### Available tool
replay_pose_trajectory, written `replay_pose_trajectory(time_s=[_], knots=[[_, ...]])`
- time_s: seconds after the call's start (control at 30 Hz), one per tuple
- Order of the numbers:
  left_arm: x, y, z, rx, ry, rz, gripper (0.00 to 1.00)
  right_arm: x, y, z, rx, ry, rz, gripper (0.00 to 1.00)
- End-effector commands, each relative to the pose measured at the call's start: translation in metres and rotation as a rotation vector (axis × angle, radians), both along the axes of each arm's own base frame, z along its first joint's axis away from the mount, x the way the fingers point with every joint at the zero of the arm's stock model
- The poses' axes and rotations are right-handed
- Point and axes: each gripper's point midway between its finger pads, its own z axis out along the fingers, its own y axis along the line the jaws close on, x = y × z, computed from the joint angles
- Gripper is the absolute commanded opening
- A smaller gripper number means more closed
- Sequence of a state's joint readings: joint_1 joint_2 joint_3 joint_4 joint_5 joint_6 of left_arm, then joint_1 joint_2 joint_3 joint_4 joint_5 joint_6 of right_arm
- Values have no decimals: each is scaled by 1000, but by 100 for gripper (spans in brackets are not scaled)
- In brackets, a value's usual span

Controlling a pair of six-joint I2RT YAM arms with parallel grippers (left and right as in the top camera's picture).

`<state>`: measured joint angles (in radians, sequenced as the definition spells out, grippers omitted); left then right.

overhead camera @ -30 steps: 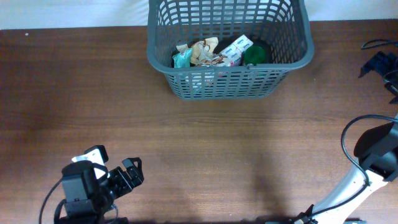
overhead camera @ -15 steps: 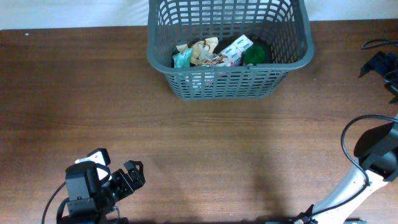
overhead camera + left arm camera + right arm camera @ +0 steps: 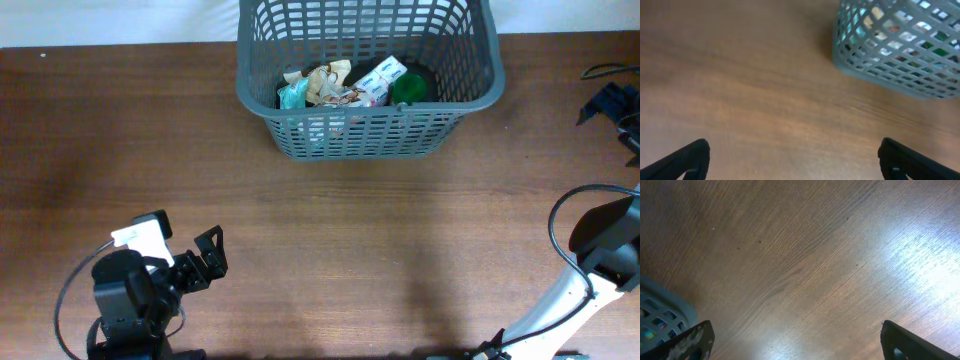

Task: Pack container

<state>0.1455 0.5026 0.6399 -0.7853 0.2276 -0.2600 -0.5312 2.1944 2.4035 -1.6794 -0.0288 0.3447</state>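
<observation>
The container, a large dark grey plastic basket [image 3: 360, 138] with lattice-slotted sides and rounded corners, stands upright at the far middle of the brown wooden worktop [image 3: 400, 230], its long axis running left to right along the far edge. Inside it, against the near wall, lie crumpled pale snack packets [image 3: 322, 84], a white printed carton [image 3: 380, 76] and a round green-topped item [image 3: 408, 88], all close together and below the rim. Outward from the basket, toward its near-left side and well apart from it, the left gripper [image 3: 214, 254] hangs over bare wood with its jaws spread wide and nothing between them. In the left wrist view [image 3: 792, 161] the basket [image 3: 890, 70] sits ahead and to the right of the gap between the black fingers [image 3: 682, 159]. The right gripper [image 3: 795, 341] is also fully spread and empty. Its wrist view catches only a corner of the basket [image 3: 660, 311] at the lower left, close by one finger. So it probably hangs nearer the basket, off its right end, where the overhead view shows it. The left gripper would reach the open top by approaching across the near long side, the right one across the short right end.
</observation>
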Motion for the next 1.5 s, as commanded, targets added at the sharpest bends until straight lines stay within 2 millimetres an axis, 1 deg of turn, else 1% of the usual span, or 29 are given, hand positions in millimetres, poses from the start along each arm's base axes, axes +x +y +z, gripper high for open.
replay_pose_trajectory(time_s=[0.0,0.13,0.23,0.3,0.4,0.57,0.73,0.77,0.9,0.97,1.07,1.2,1.3,1.4,1.47], knots=[[0,2,-1,93,-17,-57,99,-1,2,4,5,-11,-9,99],[1,2,-9,125,-12,-83,99,-1,2,4,5,-11,-9,99],[8,3,-11,136,-47,-85,99,-1,2,4,5,-11,-9,99],[13,4,-8,146,-97,-82,99,-1,2,4,5,-11,-9,99],[17,4,1,167,-205,-75,99,-1,2,4,5,-11,-9,99],[9,3,8,191,-324,-66,99,-1,2,4,5,-11,-9,99],[2,1,6,228,-394,-77,99,-1,2,4,5,-11,-9,99],[1,-1,5,248,-405,-98,99,-1,2,4,5,-11,-9,99],[-2,-19,-1,404,-457,-289,99,-1,2,4,5,-11,-9,99],[-2,-21,-7,451,-458,-328,99,-1,2,4,5,-11,-9,99],[2,-17,-15,473,-449,-316,99,-1,2,4,5,-11,-9,99],[9,-12,-21,497,-479,-276,99,-1,2,4,5,-11,-9,99],[11,2,-25,462,-472,-169,99,-1,2,4,5,-11,-9,99],[12,18,-36,402,-428,-43,99,-1,2,4,5,-11,-9,99],[12,22,-42,382,-410,-10,99,-1,2,4,5,-11,-9,99]])
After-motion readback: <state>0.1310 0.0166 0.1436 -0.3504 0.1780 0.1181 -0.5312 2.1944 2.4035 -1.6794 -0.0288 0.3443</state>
